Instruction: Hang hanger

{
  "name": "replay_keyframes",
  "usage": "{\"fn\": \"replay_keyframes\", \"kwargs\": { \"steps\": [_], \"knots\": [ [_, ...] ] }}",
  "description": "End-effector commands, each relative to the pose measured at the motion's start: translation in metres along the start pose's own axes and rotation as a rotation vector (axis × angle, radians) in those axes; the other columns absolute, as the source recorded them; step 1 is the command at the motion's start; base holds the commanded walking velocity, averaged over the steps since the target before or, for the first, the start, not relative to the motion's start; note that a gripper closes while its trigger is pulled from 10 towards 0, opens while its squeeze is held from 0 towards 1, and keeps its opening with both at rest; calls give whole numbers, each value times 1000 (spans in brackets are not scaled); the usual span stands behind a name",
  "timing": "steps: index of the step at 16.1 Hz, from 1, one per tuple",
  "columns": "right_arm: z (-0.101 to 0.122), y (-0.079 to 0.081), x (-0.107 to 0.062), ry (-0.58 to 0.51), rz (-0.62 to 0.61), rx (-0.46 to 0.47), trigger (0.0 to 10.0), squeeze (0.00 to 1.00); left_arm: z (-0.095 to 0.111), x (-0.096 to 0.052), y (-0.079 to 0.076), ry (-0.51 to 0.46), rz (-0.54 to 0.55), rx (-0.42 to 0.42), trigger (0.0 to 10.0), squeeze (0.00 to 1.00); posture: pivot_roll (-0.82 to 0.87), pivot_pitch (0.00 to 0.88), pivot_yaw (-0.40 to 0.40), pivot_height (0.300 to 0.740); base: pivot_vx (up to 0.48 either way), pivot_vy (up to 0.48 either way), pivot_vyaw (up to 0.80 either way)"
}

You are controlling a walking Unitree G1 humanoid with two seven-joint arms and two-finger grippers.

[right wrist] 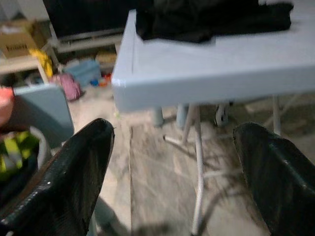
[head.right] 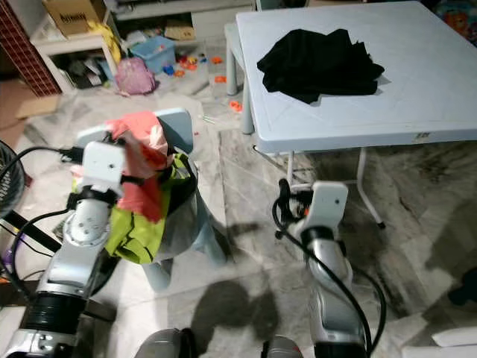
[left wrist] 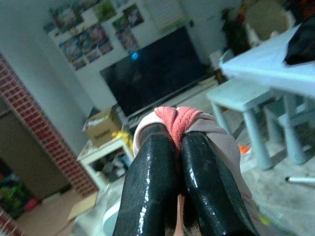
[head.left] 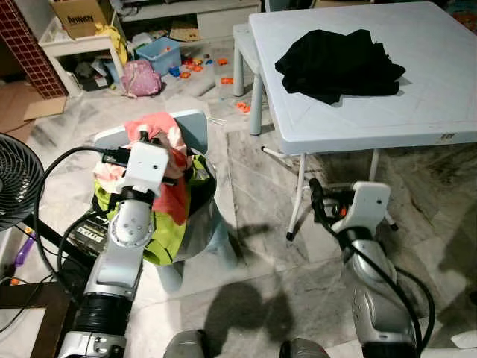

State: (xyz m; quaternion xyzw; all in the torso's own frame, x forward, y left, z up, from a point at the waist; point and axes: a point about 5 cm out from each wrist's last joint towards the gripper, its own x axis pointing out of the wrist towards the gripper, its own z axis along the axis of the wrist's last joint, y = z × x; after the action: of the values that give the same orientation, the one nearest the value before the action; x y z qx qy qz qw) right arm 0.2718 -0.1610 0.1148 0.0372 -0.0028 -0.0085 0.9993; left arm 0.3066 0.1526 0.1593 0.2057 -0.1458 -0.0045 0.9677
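Observation:
My left gripper (left wrist: 177, 136) is shut on a pink and red cloth (head.left: 159, 134), pinched between its black fingers (left wrist: 152, 167) at the top of a heap of clothes. The heap, with a yellow-green garment (head.left: 168, 233) in it, lies on a small light-blue chair (head.left: 195, 127). I cannot make out a hanger in any view. My right gripper (right wrist: 173, 130) is open and holds nothing. It hovers at about tabletop height in front of the near edge of the white table (head.left: 447, 89). A black garment (head.left: 339, 63) lies crumpled on that tabletop.
A black fan (head.left: 15, 179) stands at my left, with cables running across the floor. A white stool (head.left: 246, 37) sits by the table's far corner. Toys, a pink bag (head.left: 141, 78) and a shelf with a cardboard box (head.left: 78, 15) crowd the back.

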Motion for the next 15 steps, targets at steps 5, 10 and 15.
{"fn": "replay_keyframes", "kwargs": {
  "steps": [5,10,15],
  "knots": [
    [4,-3,5,-23,-11,-2,10000,0,23,1,-33,-18,-214,-84,10000,0,10,47,85,740,0,0,-800],
    [1,-5,0,-8,-10,-15,10000,0,31,1,-43,-15,-271,-154,10000,0,-8,55,73,740,0,0,-800],
    [2,-9,0,-11,-23,-24,10000,0,31,1,-47,-11,-290,-158,10000,0,-12,56,71,740,0,-48,-275]
  ]
}}
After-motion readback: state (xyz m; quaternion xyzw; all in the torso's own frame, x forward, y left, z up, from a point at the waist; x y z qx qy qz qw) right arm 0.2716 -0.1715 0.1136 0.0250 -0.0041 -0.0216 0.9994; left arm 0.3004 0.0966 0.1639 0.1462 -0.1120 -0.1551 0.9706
